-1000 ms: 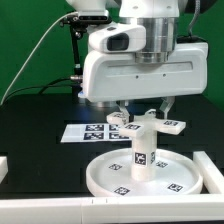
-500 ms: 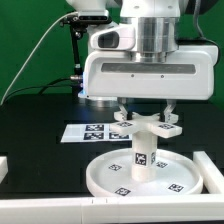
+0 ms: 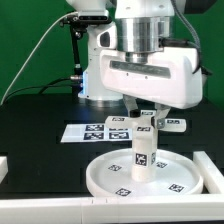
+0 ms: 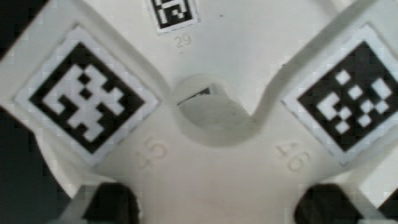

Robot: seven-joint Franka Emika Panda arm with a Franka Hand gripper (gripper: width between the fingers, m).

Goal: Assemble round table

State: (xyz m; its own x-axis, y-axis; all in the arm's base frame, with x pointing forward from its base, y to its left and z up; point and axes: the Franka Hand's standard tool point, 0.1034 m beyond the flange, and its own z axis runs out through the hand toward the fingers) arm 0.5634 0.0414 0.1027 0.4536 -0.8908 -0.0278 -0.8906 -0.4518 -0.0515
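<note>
Above one large white rimmed plastic disc (image 3: pixel 140 175), one short white cylindrical leg (image 3: pixel 141 155) stands upright; gripper (image 3: pixel 145 115) fingers clamp one small white branched foot piece (image 4: pixel 199 95).

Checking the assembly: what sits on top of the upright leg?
The foot piece sits atop the leg, held by the gripper. The joint between them is covered.

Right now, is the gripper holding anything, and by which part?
Yes: the gripper holds the small branched foot piece near its central hub, on top of the upright leg standing in the round disc.
</note>
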